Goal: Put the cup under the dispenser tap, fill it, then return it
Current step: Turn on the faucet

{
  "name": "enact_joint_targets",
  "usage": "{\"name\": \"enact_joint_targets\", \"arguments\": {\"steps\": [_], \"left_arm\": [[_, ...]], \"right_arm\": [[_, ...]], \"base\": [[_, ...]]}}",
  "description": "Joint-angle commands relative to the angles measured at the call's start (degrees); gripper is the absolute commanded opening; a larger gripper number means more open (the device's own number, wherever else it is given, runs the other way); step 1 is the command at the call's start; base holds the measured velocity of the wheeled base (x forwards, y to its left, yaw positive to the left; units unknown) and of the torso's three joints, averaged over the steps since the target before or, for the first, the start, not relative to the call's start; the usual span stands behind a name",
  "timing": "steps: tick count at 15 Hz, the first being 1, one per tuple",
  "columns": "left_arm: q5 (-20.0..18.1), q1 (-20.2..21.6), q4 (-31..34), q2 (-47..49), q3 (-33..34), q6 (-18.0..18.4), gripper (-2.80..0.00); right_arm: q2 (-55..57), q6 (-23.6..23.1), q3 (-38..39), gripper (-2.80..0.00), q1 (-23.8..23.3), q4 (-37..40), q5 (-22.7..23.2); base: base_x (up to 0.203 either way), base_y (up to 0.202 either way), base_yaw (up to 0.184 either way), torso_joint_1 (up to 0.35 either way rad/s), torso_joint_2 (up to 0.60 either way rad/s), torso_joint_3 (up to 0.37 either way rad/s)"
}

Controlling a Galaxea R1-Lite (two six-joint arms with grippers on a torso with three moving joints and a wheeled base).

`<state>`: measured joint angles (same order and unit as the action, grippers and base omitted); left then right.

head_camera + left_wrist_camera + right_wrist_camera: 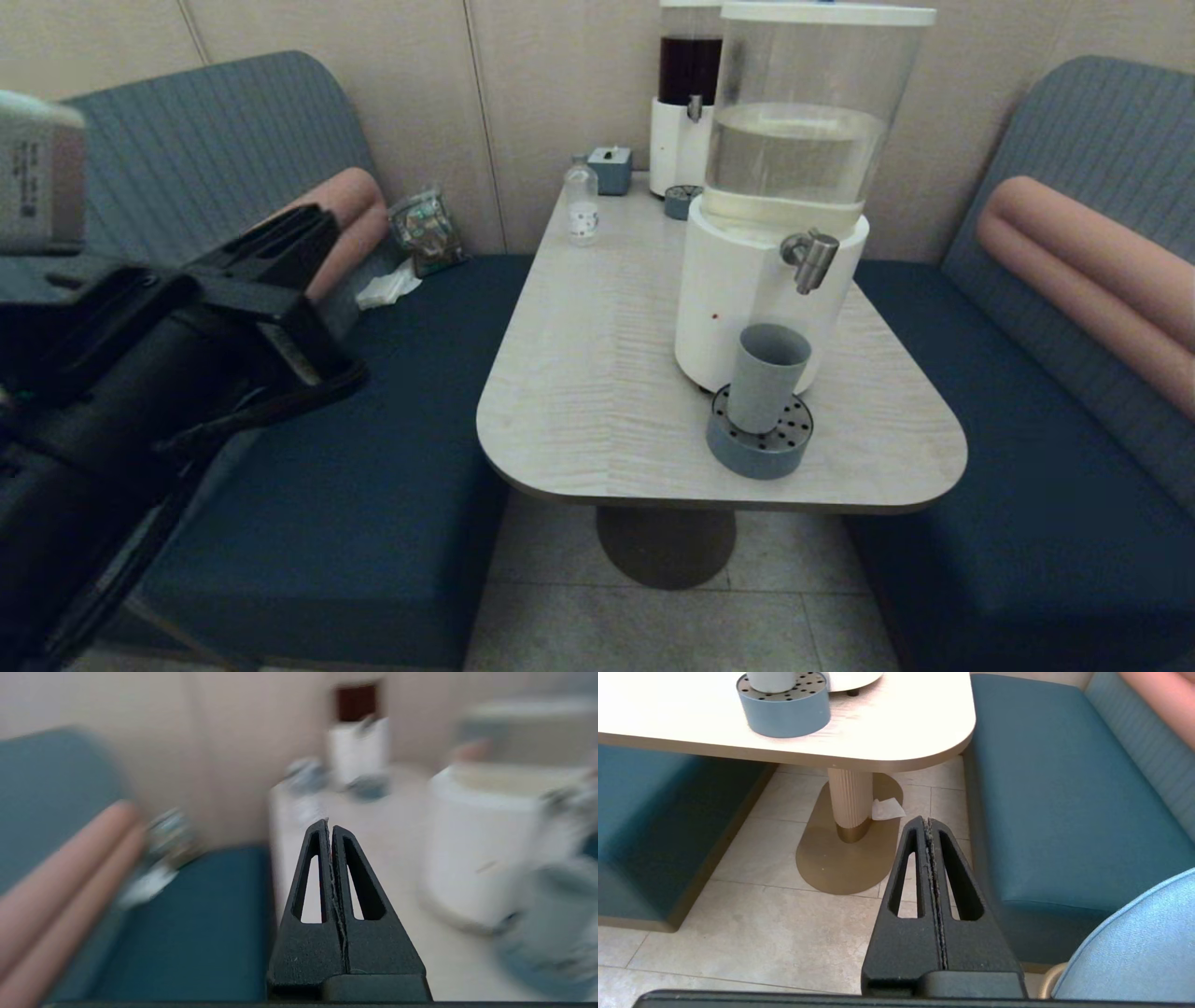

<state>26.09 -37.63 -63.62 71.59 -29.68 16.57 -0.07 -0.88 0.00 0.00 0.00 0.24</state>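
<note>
The grey-blue cup (767,373) stands upright on the round perforated drip tray (758,448), directly below the silver dispenser tap (810,259) of the clear-water dispenser (794,168). My left gripper (317,222) is raised over the left bench, well left of the table and apart from the cup; in the left wrist view this gripper (329,826) is shut and holds nothing. My right gripper (928,820) hangs low over the floor near the table's front corner, shut and empty, outside the head view. The drip tray (784,707) shows above it, with only the cup's base visible on top.
At the table's back stand a dark-liquid dispenser (689,103), a small clear bottle (582,201), a small grey box (611,170) and a second drip tray (681,201). Blue benches flank the table (579,373). A packet (425,229) lies on the left bench. The table's pedestal (850,807) rises from the floor.
</note>
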Motion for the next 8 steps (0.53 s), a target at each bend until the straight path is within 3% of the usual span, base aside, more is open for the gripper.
{"name": "enact_joint_targets", "arguments": {"steps": [1, 5, 8], "left_arm": [[2.0, 1.4, 1.8, -7.3, 2.8, 0.2, -2.80], [5.6, 6.9, 11.1, -21.1, 8.7, 0.3, -2.80], [7.9, 17.3, 13.8, -29.4, 16.7, 0.5, -2.80]], "right_arm": [[0.1, 0.0, 0.0, -2.80, 0.0, 0.0, 0.0], [0.1, 0.0, 0.0, -2.80, 0.0, 0.0, 0.0], [0.1, 0.0, 0.0, -2.80, 0.0, 0.0, 0.0]], "base": [[0.000, 0.000, 0.000, 0.000, 0.00, 0.000], [0.000, 0.000, 0.000, 0.000, 0.00, 0.000], [0.000, 0.000, 0.000, 0.000, 0.00, 0.000]]}}
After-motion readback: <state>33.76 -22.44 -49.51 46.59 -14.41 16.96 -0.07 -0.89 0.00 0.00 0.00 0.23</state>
